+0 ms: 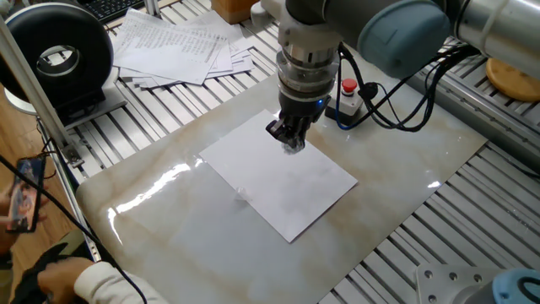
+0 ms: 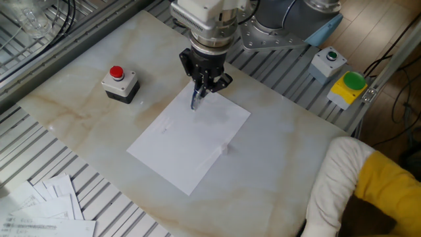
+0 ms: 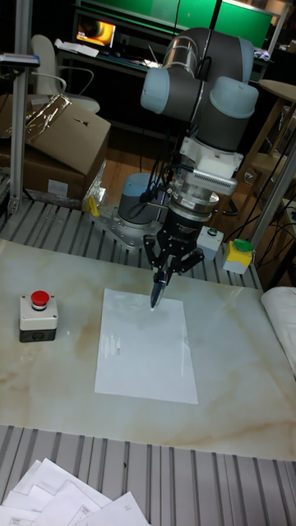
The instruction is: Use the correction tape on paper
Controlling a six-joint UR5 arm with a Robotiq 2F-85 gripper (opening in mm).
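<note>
Marble tabletop (image 2: 85, 112) bears paper (image 2: 187, 141), red-button box (image 2: 120, 84).

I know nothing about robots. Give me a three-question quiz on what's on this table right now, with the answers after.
1. True or false: the gripper holds a slim tool pointing down at the paper.
2. Multiple choice: the tool's tip is over which part of the sheet in the tall view? A. a far corner, B. the middle, C. the near edge.
3. What colour is the button on the small box left of the sheet in the tall view?

Key: 1 true; the correction tape sits between the fingers. 2 A. 3 red.
</note>
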